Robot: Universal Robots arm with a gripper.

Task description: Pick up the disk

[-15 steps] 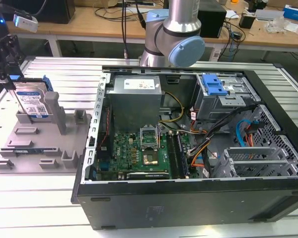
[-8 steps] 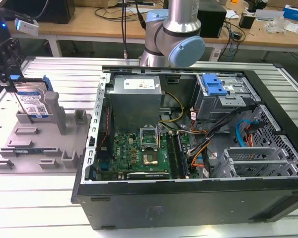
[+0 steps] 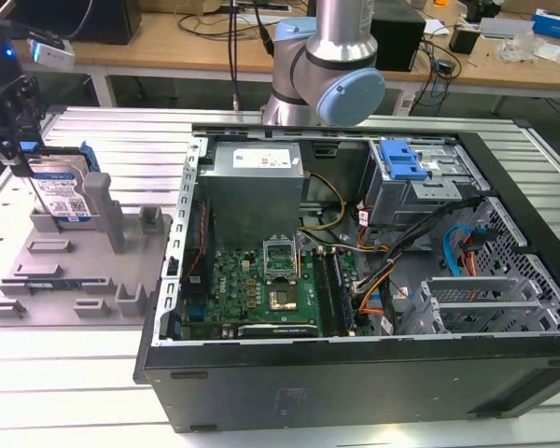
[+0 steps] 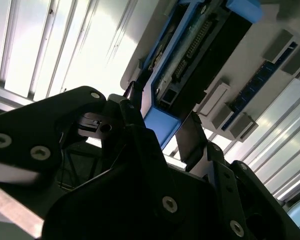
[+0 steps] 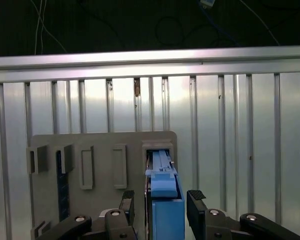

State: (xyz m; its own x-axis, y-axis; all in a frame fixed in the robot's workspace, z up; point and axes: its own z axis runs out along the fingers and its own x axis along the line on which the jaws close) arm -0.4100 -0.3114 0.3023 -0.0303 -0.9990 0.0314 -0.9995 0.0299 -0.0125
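Disk (image 3: pixel 63 191) standing on edge in a slot of the grey fixture (image 3: pixel 65 271), on the slatted counter (image 3: pixel 56 373) at the exterior view's left, beside the open computer case (image 3: pixel 355 383). Pincer (image 5: pixel 161 197) spread apart, one finger (image 5: pixel 196 200) either side of the disk's blue edge, slim gaps visible in the first wrist view.

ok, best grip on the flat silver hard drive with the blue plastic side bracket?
I'd pinch its two broad faces near the top edge, coming straight down. The disk stands on edge in the grey plastic fixture, top free; the open gripper straddles it that way.
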